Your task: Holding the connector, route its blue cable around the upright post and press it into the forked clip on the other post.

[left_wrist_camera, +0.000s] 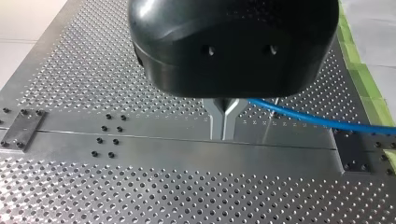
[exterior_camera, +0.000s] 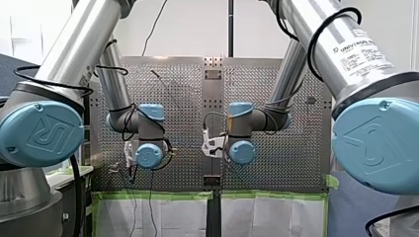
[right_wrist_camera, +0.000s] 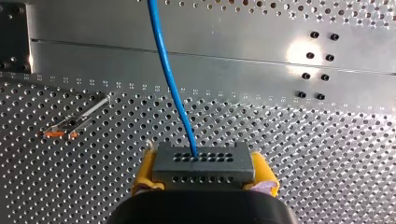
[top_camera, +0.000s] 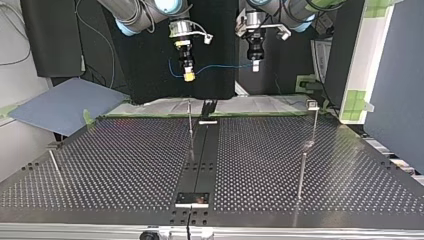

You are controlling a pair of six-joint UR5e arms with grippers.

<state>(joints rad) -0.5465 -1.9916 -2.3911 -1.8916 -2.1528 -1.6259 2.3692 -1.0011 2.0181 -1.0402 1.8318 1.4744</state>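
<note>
A grey connector with rows of holes sits between the yellow pads of my right gripper, which is shut on it. The blue cable leaves the connector and runs ahead over the perforated plate. In the top view the blue cable hangs in the air from my right gripper across to my left gripper. The metal fingers of my left gripper are shut on the cable, which trails off to one side. Both grippers hover high above the table's far edge.
Thin upright posts stand on the perforated table: one at the middle, one with a small head at the top view's right, a shorter one nearer the camera. The right wrist view shows a post with an orange tip.
</note>
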